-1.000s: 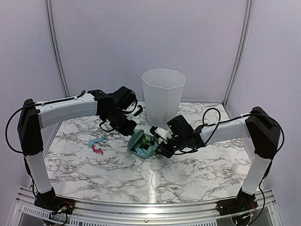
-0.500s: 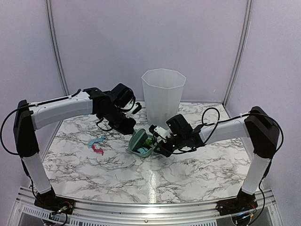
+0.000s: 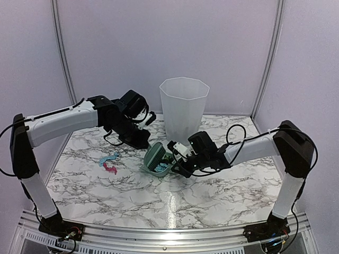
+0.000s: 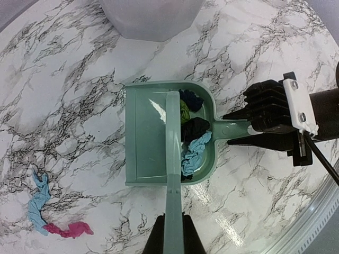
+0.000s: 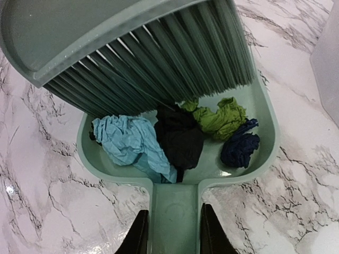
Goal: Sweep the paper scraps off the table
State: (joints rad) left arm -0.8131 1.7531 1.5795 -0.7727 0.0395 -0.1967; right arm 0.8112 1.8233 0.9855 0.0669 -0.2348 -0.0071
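Note:
My right gripper (image 5: 174, 233) is shut on the handle of the mint-green dustpan (image 5: 265, 124), which rests on the table (image 3: 212, 190). In the pan lie a light blue scrap (image 5: 130, 140), a black one (image 5: 180, 137), a green one (image 5: 217, 116) and a navy one (image 5: 241, 148). My left gripper (image 4: 173, 238) is shut on the handle of the mint-green brush (image 4: 172, 127), whose bristles (image 5: 159, 63) stand over the pan's mouth. A light blue scrap (image 4: 38, 203) and a pink scrap (image 4: 69, 229) lie on the table to the left of the pan (image 3: 158, 164).
A tall translucent white bin (image 3: 183, 108) stands just behind the dustpan, at the back middle of the table. The metal front rail (image 3: 159, 233) runs along the near edge. Grey booth walls close in the back and sides.
My left arm has swung a little left and back, with the brush head tipped more upright over the pan. My right gripper and the dustpan have shifted slightly left.

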